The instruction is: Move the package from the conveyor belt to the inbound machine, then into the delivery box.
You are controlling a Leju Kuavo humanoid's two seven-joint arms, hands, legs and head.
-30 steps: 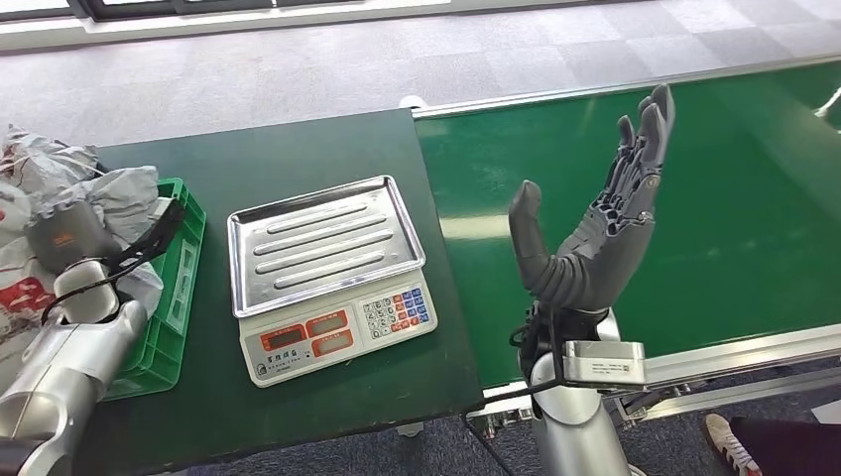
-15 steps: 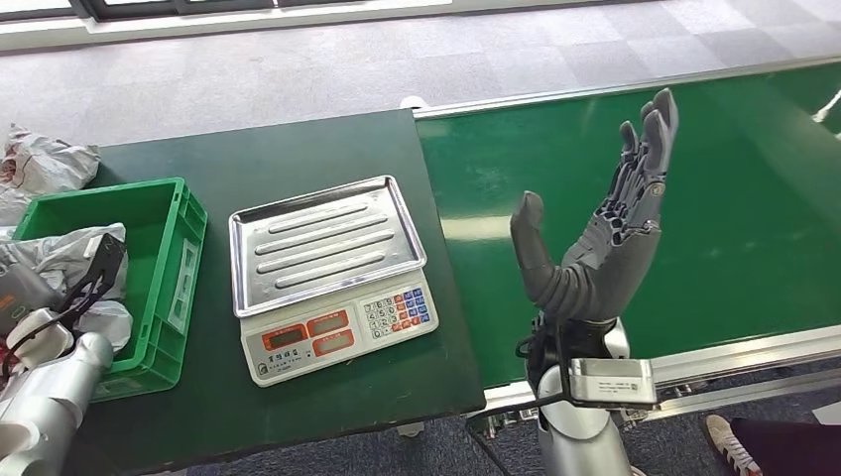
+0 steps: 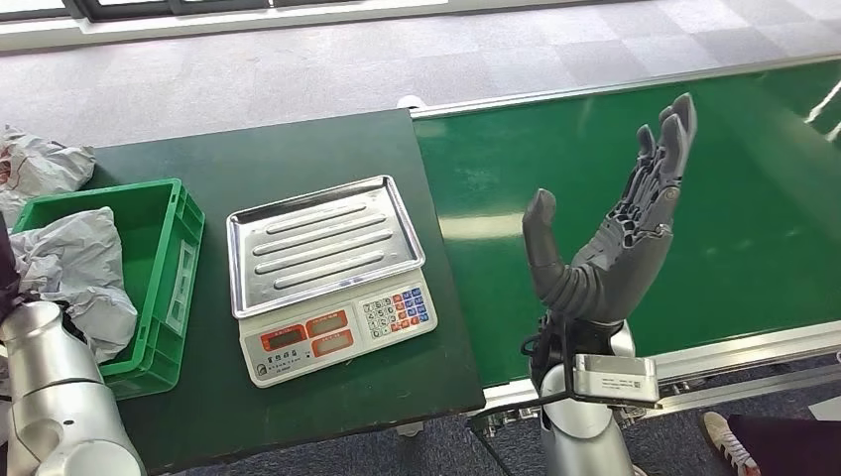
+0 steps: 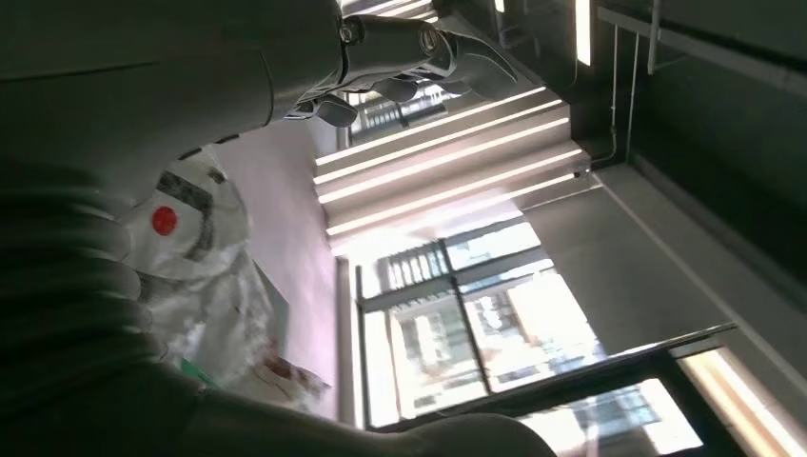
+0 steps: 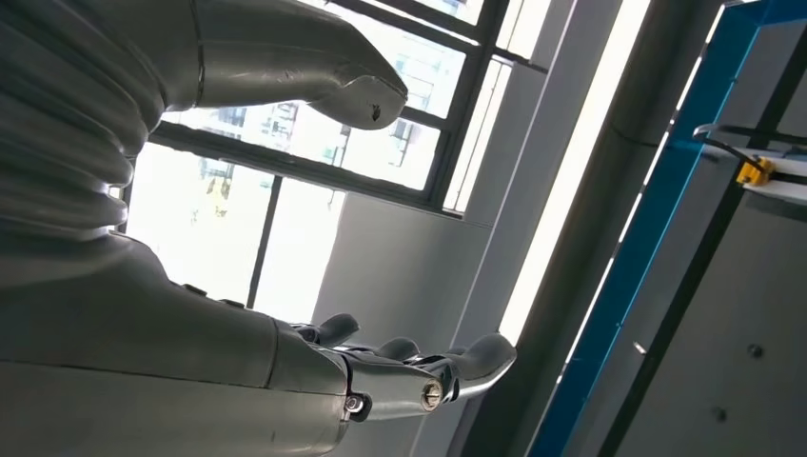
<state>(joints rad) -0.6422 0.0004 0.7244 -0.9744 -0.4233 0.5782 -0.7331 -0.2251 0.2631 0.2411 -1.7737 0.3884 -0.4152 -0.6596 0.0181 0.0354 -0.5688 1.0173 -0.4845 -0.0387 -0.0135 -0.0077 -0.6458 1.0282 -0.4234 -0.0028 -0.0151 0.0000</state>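
- Head view: the right hand point(image 3: 610, 238) is held up over the green conveyor belt point(image 3: 754, 198), palm open, fingers straight and spread, thumb out to the side. It holds nothing. It has slid a little to the right since a moment ago.
- Head view: the grey package point(image 3: 74, 268) now lies in the green delivery box point(image 3: 183, 258) at the left end of the dark table point(image 3: 298, 149). A second ago the left hand held it above the box.
- Head view: the silver left arm point(image 3: 55, 397) has pulled back to the bottom left corner. The hand itself is past the edge here.
- Head view: the scale point(image 3: 327, 273) with its shiny tray sits between the box and the belt. It has not moved.
- Left wrist view: the left hand point(image 4: 400, 57) points up at ceiling lights and windows. Its fingers are stretched out with nothing between them. A white bag with a red dot point(image 4: 190, 238) shows beside it.
- Right wrist view: the right hand's fingers point(image 5: 419, 367) and thumb are wide apart, with windows behind.
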